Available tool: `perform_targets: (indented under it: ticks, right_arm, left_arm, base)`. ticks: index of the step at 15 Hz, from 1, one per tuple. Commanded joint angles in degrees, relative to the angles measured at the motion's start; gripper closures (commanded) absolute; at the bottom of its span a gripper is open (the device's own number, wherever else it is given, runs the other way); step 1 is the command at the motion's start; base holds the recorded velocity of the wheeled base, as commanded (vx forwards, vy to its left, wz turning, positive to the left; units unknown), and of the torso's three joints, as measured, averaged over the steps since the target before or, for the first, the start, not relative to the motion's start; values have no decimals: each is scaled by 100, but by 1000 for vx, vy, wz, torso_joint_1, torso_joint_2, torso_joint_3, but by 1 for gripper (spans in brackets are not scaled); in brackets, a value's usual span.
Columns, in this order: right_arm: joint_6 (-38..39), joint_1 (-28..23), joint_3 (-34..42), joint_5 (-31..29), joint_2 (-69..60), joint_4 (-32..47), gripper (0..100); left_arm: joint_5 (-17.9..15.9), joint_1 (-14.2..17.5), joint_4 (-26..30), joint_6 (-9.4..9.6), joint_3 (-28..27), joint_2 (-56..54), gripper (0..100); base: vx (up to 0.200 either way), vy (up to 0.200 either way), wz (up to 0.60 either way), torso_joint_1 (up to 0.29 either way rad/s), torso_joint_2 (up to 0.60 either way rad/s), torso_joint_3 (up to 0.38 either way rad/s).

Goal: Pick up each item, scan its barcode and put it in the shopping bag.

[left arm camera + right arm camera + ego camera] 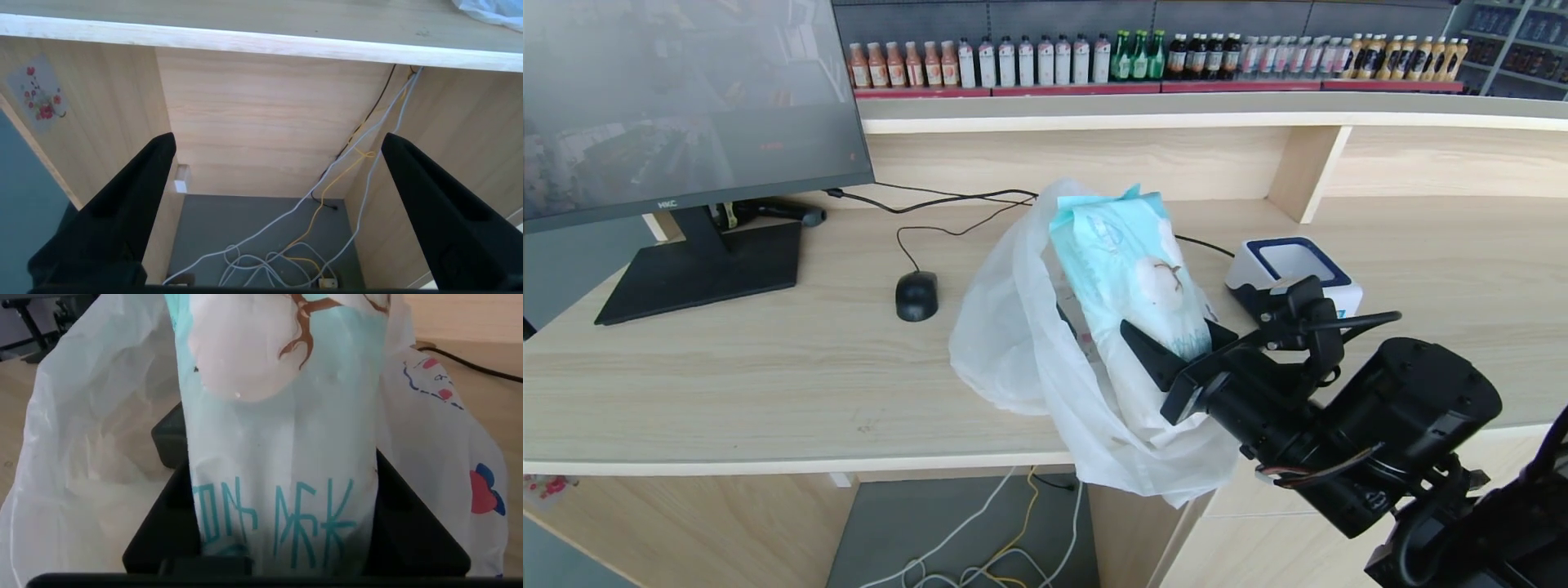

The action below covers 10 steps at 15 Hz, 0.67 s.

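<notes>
The right gripper (1176, 336) is opening around a tissue pack (1131, 269) in the mouth of the white bag (1005, 343) at the counter's (768, 384) front edge. The left gripper (278, 151) hangs below that edge, fingers spread wide.

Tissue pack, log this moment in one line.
right gripper: opening around tissue pack | partly in shopping bag | left gripper: open, facing counter

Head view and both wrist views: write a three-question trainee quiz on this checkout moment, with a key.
1. True or false: the right gripper is opening around the blue pack.
2. Where is the pack's lower end? A: on the scanner. B: inside the shopping bag. C: beside the mouse.
3. Fill in: the left gripper, below the counter's edge, is ___ (open or shut).
Key: 1 true; 2 B; 3 open.
</notes>
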Motion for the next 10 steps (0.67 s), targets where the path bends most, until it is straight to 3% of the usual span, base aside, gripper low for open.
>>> perform_targets:
  ticks: [1,10]
  right_arm:
    - [-4,0,-82,5,199,2,0]
    - [5,-79,-241,5,50,2,0]
  left_arm:
    - [2,-9,0,-2,0,-2,0]
    - [2,-9,0,-2,0,-2,0]
  base:
    - [0,0,0,0,0,0]
    - [0,0,0,0,0,0]
